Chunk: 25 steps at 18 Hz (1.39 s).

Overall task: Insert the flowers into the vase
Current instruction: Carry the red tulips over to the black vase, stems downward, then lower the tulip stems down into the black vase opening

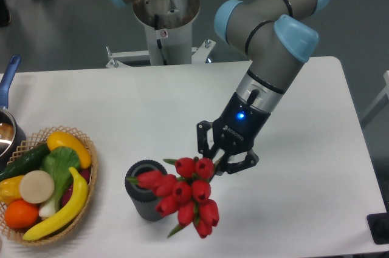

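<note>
The flowers (182, 194), a bunch of red tulip buds with green stems, hang in the air from my gripper (220, 158), which is shut on their stems. The buds point down and to the left. The leftmost buds overlap the right side of the vase's rim. The vase (141, 200), a dark grey ribbed cylinder, stands upright on the white table (152, 112), with its right half partly hidden behind the bunch. My gripper is to the upper right of the vase.
A wicker basket (73, 221) of fruit and vegetables sits at the front left. A blue-handled pot (7, 118) is at the left edge. A second arm's base (165, 15) stands behind the table. A dark object (380, 227) is at the far right.
</note>
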Motion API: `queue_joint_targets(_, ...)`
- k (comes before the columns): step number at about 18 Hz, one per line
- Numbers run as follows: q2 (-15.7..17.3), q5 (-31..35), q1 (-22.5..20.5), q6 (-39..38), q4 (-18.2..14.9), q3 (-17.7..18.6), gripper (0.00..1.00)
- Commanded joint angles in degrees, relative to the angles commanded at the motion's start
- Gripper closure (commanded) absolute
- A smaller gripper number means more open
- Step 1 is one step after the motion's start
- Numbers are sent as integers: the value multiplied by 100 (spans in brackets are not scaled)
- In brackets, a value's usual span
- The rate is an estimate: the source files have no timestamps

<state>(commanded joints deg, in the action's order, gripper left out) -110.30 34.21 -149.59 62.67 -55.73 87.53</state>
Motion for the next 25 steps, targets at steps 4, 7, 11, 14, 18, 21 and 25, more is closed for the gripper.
queue_joint_targets(4, 9, -818, -18, -44, 712, 264, 100)
queue_joint_targets(7, 9, -1090, -53, -44, 722, 273, 100)
queue_joint_targets(11, 44, -1557, -53, -44, 722, 273, 100)
queue_joint_targets(14, 114, -1820, -44, -44, 722, 282, 100)
queue_joint_targets(18, 193, -2225, -18, -53, 722, 290, 100)
queue_joint_targets(21, 202, -2488, 17, -53, 722, 290, 100)
queue_joint_targets(25, 193, -2550, 70, -53, 722, 308, 100)
